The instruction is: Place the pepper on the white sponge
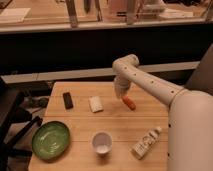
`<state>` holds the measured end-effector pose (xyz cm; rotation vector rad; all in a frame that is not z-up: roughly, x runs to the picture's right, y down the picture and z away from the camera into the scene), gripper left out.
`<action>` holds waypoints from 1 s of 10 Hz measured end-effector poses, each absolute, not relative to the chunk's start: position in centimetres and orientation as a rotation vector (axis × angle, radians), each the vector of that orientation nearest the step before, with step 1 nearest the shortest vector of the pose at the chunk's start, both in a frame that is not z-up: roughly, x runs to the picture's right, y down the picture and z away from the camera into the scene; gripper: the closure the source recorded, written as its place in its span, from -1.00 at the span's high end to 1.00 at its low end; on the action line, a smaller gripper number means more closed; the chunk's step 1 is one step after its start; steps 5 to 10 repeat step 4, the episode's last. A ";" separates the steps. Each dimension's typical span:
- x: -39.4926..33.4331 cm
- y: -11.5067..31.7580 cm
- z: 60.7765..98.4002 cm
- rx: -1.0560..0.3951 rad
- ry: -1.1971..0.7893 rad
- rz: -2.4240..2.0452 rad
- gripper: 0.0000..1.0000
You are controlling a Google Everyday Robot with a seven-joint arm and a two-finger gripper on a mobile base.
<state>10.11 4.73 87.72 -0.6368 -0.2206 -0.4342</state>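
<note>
Overhead, the gripper (121, 93) hangs low over the wooden table (120, 130), just above the upper end of the orange pepper (129, 103). Whether it actually grips the pepper I cannot tell. Left of the pepper and apart from it lies the white sponge (95, 104), with a dark block (67, 100) further left.

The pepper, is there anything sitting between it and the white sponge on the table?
Nothing visible does. The pepper lies right of the white sponge with only bare table between them. The pincer hangs just above the pepper's left end. The cup stands nearer the camera, off that line.
</note>
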 end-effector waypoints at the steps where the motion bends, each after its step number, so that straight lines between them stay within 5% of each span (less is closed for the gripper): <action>1: 9.9 4.8 87.8 -0.637 -0.221 -0.436 -0.02; 2: 9.9 4.7 87.8 -0.634 -0.219 -0.432 0.27; 4: 10.4 4.2 87.6 -0.591 -0.202 -0.366 0.55; 10: 10.4 4.2 87.6 -0.591 -0.202 -0.366 0.55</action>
